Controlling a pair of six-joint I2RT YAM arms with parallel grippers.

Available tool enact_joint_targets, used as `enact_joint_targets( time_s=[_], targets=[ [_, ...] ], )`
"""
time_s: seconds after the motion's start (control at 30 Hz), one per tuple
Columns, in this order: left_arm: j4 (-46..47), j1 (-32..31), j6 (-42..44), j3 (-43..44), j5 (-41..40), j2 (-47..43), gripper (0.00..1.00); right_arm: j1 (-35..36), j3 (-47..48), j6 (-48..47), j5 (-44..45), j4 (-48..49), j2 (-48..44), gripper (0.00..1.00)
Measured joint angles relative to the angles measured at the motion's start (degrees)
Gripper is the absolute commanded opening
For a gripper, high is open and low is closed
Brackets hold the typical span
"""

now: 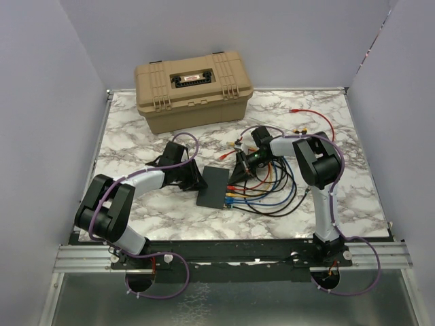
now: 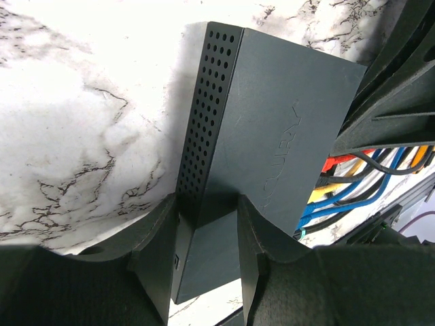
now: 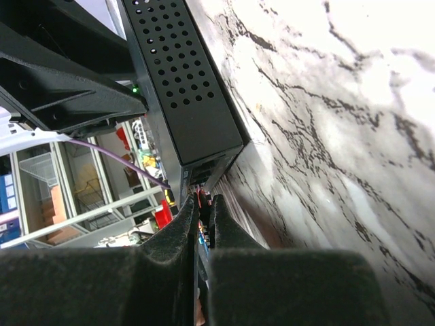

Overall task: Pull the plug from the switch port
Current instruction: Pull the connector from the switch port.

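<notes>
**A:** Right pincer (image 3: 205, 204) state?

**B:** Closed. Fingers (image 3: 178, 234) were all but together, with a red plug (image 3: 200, 195) nipped between the tips. The tips sat right at the port edge of the switch (image 3: 183, 95). The switch lay on the worktop (image 3: 326, 136) just ahead of them.

**A:** Left pincer (image 2: 206, 210)?

**B:** Clamped on the switch's other end, away from the ports. One finger each side, both touching the case. So the switch sat between the two pincers.

**A:** And further out?

**B:** Cables (image 2: 353, 178) in red, yellow and blue ran out of the port edge, beside the right pincer. A loose red cable (image 1: 314, 114) lay beyond that pincer, apart from the bundle. A tan toolbox (image 1: 194, 88) stood well beyond both pincers, at the far worktop edge.
</notes>
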Motion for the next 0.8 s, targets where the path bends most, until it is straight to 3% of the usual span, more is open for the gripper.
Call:
enact_joint_targets(
  time_s=[0.8],
  targets=[
    [-2.27,0.02,0.17,1.66,-0.04,2.21,0.15,0.26,-0.59,-2.58,3.72,-0.63,-1.2,0.0]
  ],
)
